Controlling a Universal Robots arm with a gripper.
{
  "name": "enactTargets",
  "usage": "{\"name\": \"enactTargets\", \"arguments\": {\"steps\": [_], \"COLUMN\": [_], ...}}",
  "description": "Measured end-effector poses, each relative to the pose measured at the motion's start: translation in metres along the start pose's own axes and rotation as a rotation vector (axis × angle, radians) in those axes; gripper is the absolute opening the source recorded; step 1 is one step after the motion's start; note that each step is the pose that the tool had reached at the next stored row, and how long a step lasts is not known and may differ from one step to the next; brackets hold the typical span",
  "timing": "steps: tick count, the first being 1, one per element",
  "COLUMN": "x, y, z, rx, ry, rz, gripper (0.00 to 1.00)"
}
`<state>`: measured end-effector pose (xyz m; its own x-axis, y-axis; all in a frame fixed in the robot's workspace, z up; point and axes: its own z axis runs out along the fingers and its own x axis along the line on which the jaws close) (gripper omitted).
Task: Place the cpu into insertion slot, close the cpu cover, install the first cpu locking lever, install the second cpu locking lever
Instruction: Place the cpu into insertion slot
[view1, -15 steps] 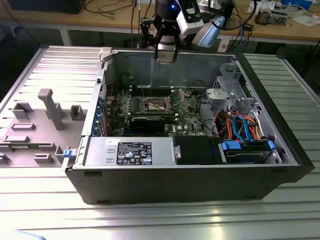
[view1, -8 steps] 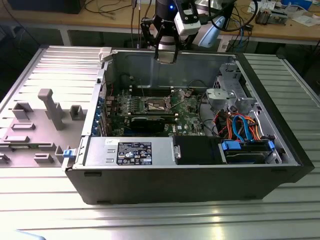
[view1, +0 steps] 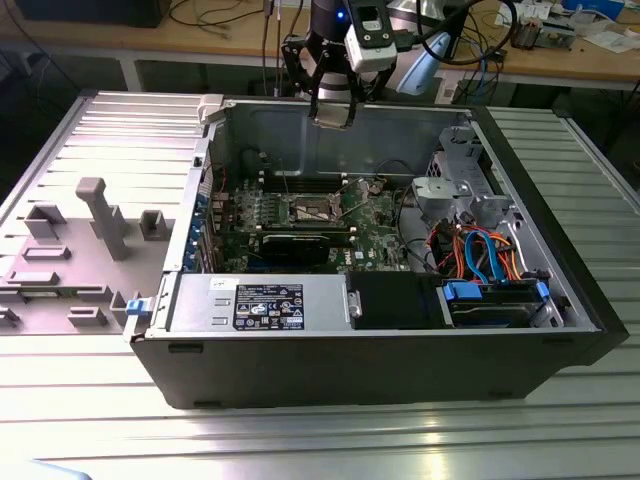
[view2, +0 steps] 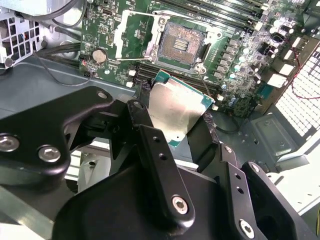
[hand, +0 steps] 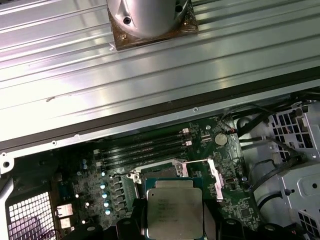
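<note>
My gripper (view2: 175, 115) is shut on the cpu (view2: 176, 111), a flat square chip gripped by two opposite edges between the black fingers (view2: 141, 112). In the first wrist view the cpu (hand: 173, 212) shows its dull silver top inside the gripper (hand: 173, 216). The insertion slot (view2: 181, 44) lies open on the green board beyond the chip, its dark centre bare. Beside it the cpu cover (view2: 124, 31) is swung back, and thin wire levers (view2: 131, 58) stand loose. In the exterior view the gripper (view1: 332, 118) hangs over the case's back wall, well above the insertion slot (view1: 312, 210).
The open computer case (view1: 380, 350) lies on a ribbed metal table (view1: 560, 130). Memory slots (hand: 145, 147) run beside the socket. A black graphics card (view1: 300, 243), a power supply (view1: 265, 305), coloured cables (view1: 480, 250) and a drive cage (view1: 455, 180) crowd the inside. Grey fixtures (view1: 100, 215) stand at the exterior view's left.
</note>
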<state>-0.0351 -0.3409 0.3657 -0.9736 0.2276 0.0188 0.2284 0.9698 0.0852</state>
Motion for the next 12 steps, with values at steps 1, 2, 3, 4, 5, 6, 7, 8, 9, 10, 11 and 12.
{"name": "enactTargets", "arguments": {"steps": [1,2,3,4,5,6,7,8,9,10,11,12], "x": [0.0,0.0,0.0,0.0001,0.0001,0.0001,0.0001,0.0001,0.0001,0.0002,0.0002,0.0002], "y": [0.0,0.0,0.0,0.0,0.0,0.0,0.0,0.0,0.0,0.0,0.0,0.0], "z": [0.0,0.0,0.0,0.0,0.0,0.0,0.0,0.0,0.0,0.0,0.0,0.0], "rx": [-0.0001,-0.0001,0.0,0.0,-0.0001,-0.0001,-0.0001,0.0,-0.0001,-0.0001,-0.0001,-0.0001], "ry": [0.0,0.0,0.0,0.0,0.0,0.0,0.0,0.0,0.0,0.0,0.0,0.0], "rz": [0.0,0.0,0.0,0.0,0.0,0.0,0.0,0.0,0.0,0.0,0.0,0.0], "gripper": [0.55,0.55,0.55,0.55,0.55,0.55,0.55,0.55,0.55,0.55,0.55,0.55]}}
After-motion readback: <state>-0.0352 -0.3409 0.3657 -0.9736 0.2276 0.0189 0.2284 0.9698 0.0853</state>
